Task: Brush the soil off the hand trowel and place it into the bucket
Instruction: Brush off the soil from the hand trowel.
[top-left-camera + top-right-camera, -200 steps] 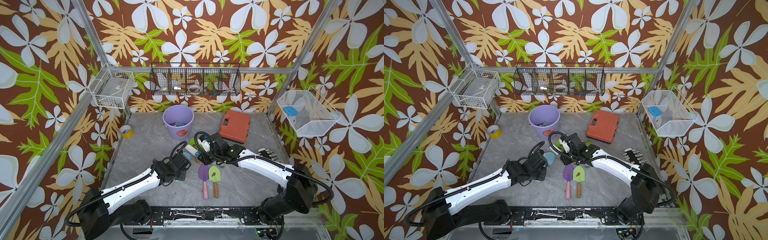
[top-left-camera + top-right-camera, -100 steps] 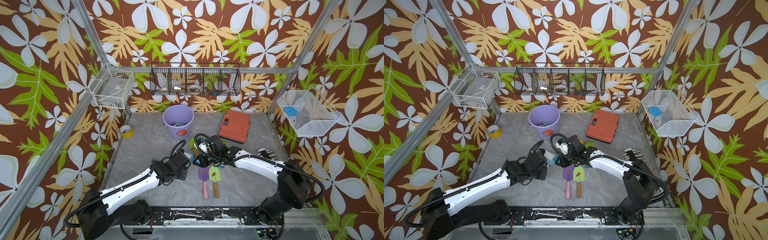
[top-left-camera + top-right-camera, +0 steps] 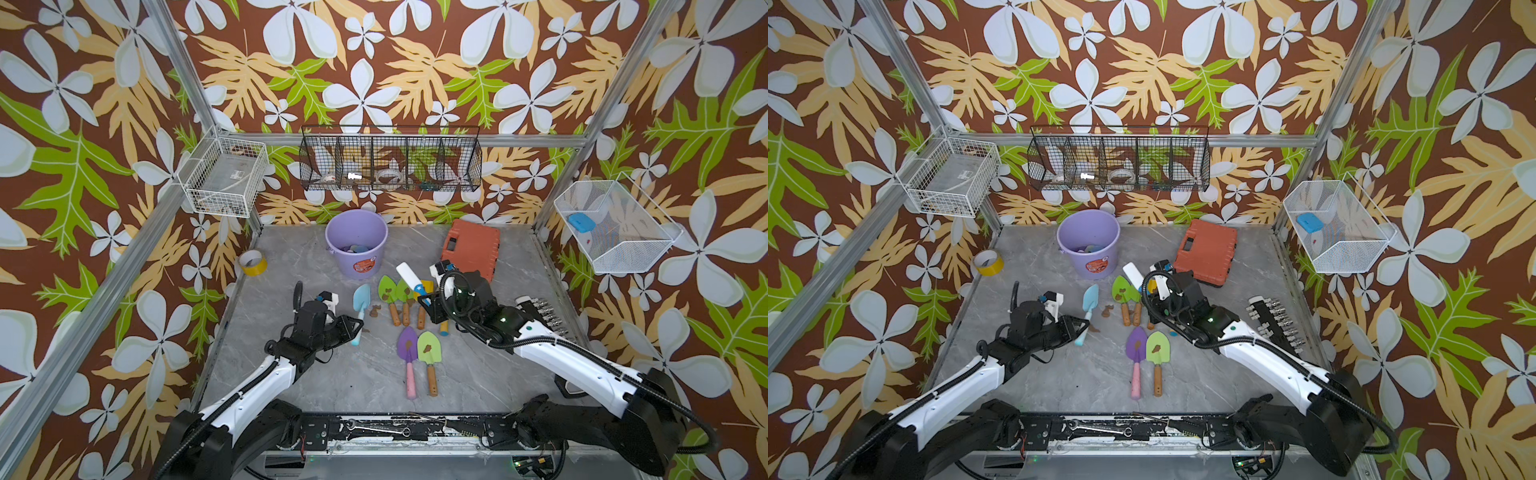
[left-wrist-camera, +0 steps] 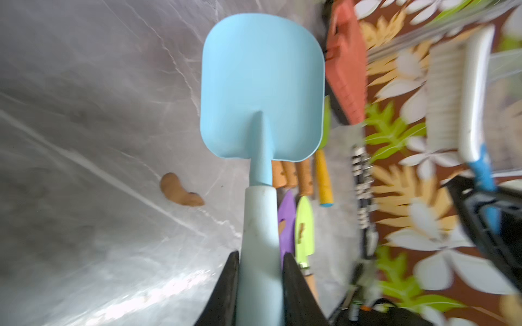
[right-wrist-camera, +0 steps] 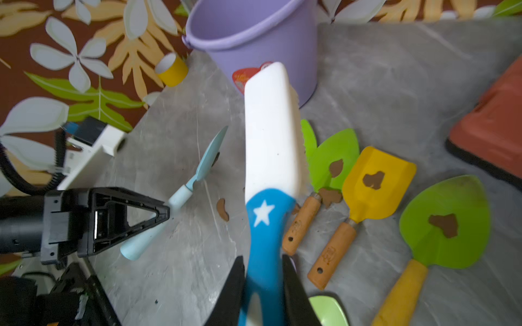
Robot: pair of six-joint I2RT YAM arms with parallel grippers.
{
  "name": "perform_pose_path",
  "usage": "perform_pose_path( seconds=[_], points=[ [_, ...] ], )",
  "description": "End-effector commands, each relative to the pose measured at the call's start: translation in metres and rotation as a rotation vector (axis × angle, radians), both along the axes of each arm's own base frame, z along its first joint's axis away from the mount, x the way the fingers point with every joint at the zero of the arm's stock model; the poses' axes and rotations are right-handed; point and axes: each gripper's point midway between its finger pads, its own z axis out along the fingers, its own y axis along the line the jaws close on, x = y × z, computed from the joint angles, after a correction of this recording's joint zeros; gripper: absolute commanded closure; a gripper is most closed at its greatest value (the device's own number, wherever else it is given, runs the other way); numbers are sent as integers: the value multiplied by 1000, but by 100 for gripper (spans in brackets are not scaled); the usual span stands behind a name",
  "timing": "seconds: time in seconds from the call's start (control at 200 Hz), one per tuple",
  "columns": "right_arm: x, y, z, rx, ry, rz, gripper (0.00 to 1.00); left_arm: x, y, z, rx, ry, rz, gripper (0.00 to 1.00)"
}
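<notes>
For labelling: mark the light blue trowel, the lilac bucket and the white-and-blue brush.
Light blue plastic hand trowel [image 4: 261,84]: left wrist view, blade middle.
Round lilac plastic bucket [image 3: 343,261]: a top view, front wall.
White-and-blue brush [image 5: 269,127]: right wrist view, white back.

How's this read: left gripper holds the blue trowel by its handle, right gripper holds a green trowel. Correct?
Wrong on the right gripper: it holds a brush, not a green trowel, as the right wrist view shows. The left gripper does hold the blue trowel by its handle.
</notes>
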Motion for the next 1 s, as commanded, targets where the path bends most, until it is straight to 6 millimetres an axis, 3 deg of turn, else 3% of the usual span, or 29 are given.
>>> perform_pose_path(
  seconds=[0.0,0.29,0.37,0.565,0.996],
  points=[
    [9,2,40,218,-84,-42,100,-9,-23,100,-444,-226,-184,100],
    [-23,29,69,623,-14,146,100,-26,-15,114,-749,-190,-195,100],
    [-29,31,72,672,1,173,100,-23,-15,103,-744,-155,-182,100],
    [-39,31,60,672,46,193,100,-23,-15,99,-740,-148,-172,100],
    [-62,47,25,660,142,245,100,-29,-13,118,-769,-189,-191,100]
  ],
)
